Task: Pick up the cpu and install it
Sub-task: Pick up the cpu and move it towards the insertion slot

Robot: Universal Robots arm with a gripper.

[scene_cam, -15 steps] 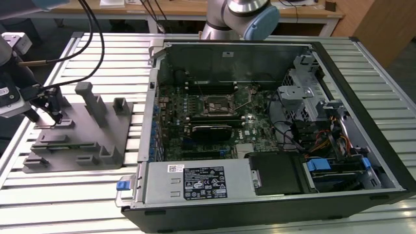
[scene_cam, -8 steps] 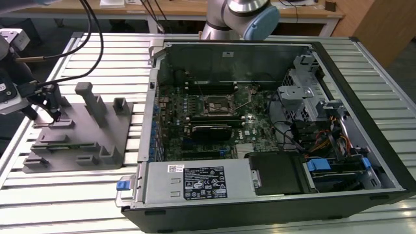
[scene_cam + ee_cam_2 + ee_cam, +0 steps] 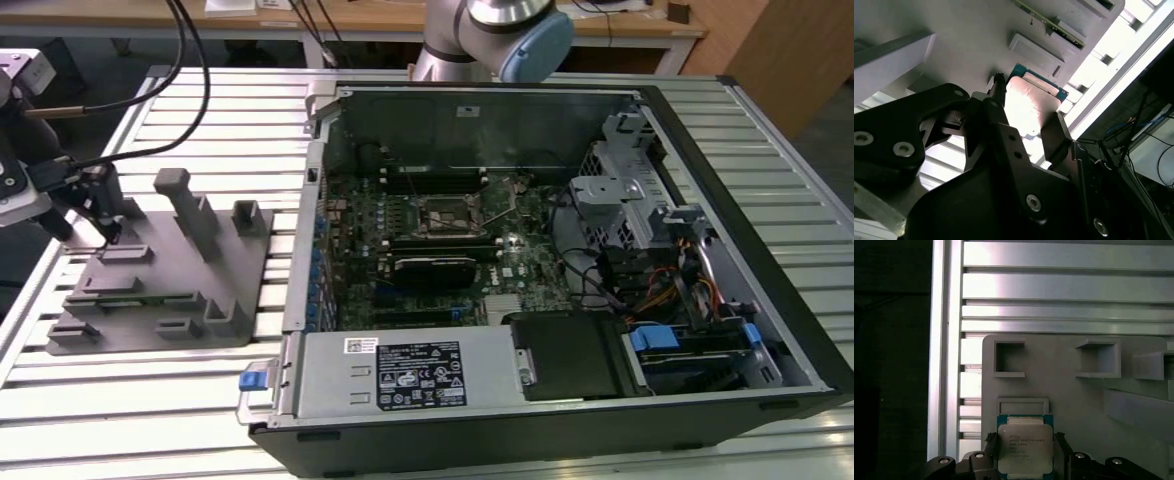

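Gripper point(image 3: 87, 230) stands over the grey fixture point(image 3: 187, 290) at the bench point(image 3: 174, 110) edge on the exterior view's left, beside the open case point(image 3: 787, 300). Fingers point(image 3: 990, 440) close narrowly on the cpu point(image 3: 1025, 450), which is held above the fixture. In both wrist views the gripper partly hides it.

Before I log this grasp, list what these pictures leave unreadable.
cpu: one edge cut off by the first wrist view's frame.
cpu's seat in the grey fixture: covered by the chip, both wrist views.
motherboard socket: too small in the exterior view to tell whether it is empty.
gripper: its mount cut off by the exterior view's left edge.
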